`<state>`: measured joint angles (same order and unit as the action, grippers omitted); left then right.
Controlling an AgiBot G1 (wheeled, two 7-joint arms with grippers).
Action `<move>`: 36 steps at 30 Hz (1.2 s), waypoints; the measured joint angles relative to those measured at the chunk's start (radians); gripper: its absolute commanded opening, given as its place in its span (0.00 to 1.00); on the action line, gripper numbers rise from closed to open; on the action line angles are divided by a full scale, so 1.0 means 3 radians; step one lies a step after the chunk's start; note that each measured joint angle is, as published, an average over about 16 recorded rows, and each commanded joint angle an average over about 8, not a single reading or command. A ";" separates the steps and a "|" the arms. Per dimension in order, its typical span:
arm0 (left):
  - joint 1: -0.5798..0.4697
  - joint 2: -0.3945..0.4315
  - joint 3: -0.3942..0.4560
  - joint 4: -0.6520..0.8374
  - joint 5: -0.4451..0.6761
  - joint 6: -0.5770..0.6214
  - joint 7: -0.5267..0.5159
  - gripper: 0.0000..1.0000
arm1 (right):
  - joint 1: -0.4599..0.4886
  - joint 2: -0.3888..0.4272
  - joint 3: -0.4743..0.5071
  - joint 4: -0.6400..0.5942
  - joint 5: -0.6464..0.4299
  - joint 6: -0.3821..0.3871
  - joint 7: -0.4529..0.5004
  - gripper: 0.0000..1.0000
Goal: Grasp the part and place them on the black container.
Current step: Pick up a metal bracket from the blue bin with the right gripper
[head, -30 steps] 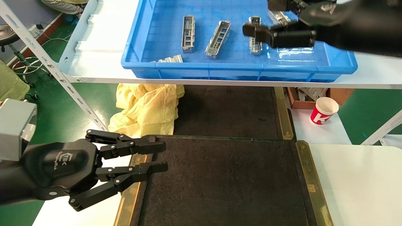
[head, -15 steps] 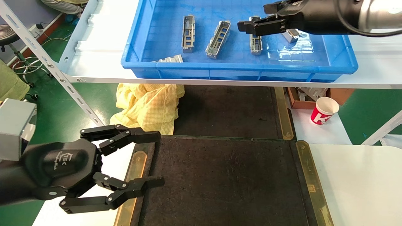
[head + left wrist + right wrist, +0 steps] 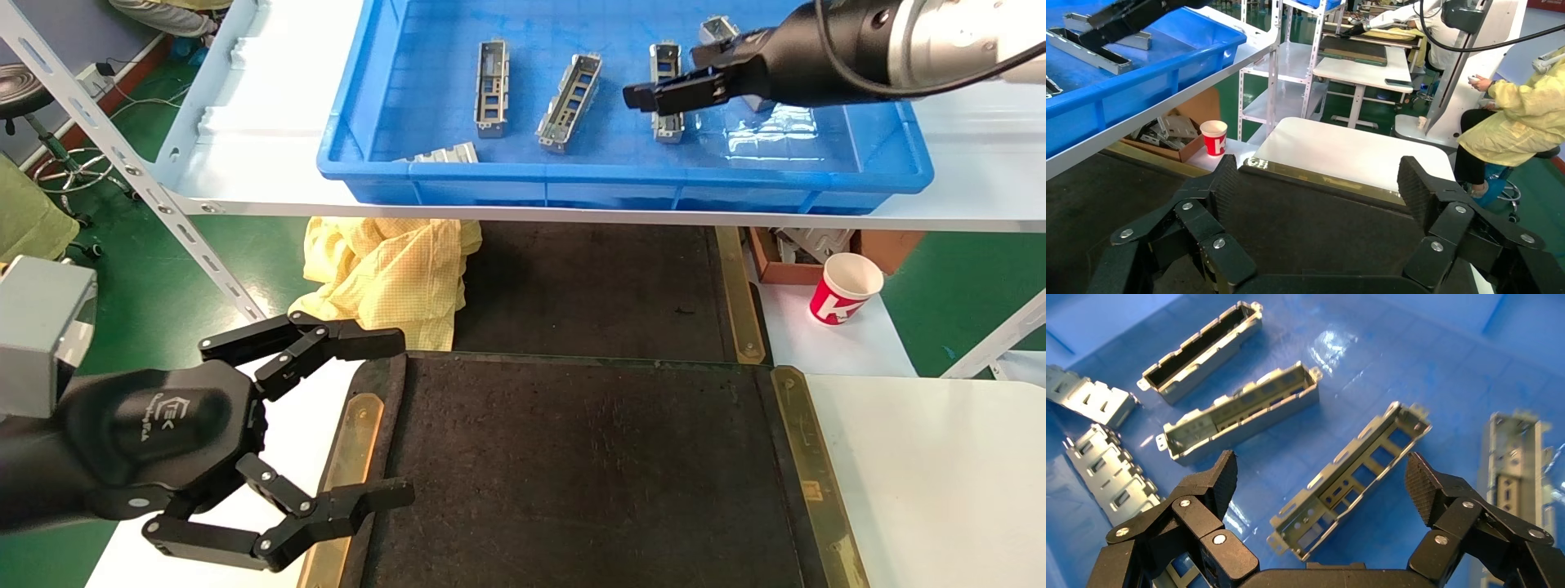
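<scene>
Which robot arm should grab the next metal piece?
The right. Its right gripper hovers open over a part in the blue bin; the left gripper waits at the black container.

Shiny grey metal parts (image 3: 1352, 478) lie in a glossy blue plastic bin (image 3: 621, 175); the black container (image 3: 588, 474) looks rough, matt.

Bright even overhead light, glare on the blue bin (image 3: 760, 139) floor.

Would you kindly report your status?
Right gripper open above part in blue bin. Left gripper open, idle over black container. Nothing obstructing.
</scene>
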<state>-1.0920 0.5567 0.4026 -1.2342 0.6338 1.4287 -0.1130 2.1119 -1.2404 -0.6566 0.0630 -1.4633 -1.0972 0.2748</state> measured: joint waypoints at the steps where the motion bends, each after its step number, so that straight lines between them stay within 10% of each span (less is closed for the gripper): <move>1: 0.0000 0.0000 0.0000 0.0000 0.0000 0.0000 0.0000 1.00 | 0.0005 -0.0015 -0.0006 -0.0025 -0.0009 0.0019 0.0005 0.49; 6: 0.0000 0.0000 0.0000 0.0000 0.0000 0.0000 0.0000 1.00 | 0.0016 -0.0077 -0.0025 -0.0118 -0.0037 0.0108 0.0038 0.00; 36: 0.0000 0.0000 0.0000 0.0000 0.0000 0.0000 0.0000 1.00 | -0.0061 -0.0183 -0.0023 -0.0196 -0.0036 0.0338 0.0052 0.00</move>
<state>-1.0920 0.5567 0.4027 -1.2342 0.6338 1.4287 -0.1130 2.0936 -1.2954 -0.6636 0.0043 -1.4742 -0.9957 0.2904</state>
